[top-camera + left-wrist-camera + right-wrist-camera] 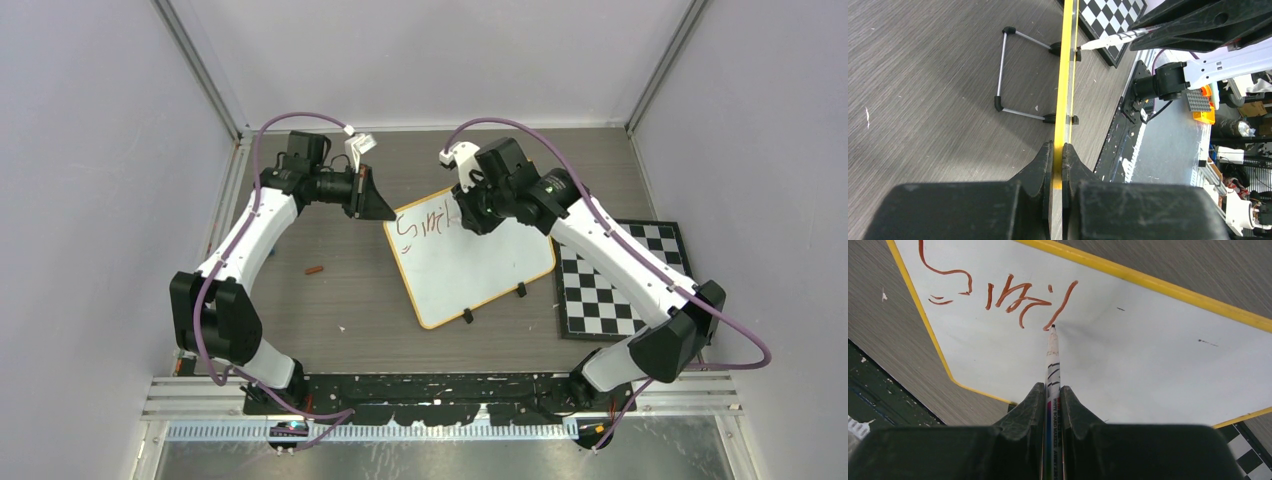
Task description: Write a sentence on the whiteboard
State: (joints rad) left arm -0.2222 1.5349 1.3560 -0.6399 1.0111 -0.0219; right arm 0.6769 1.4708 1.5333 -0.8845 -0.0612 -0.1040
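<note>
Shows the whiteboard point(480, 270), mid-frame on the bench point(330, 300), pinched at its yellow rim by the fully closed left pincer point(1058, 150), and the right pincer point(1052, 390) clamped on a marker point(1052, 355), tip at the last stroke of "Smil", the sentence point(1013, 297) barely begun, most words apparently left.

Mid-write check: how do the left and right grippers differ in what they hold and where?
The left gripper is shut on the yellow rim of the whiteboard; the right gripper is shut on a marker. The left gripper sits at the board's edge; the right gripper is over its face, marker tip at the red-brown writing. Both hold something.
</note>
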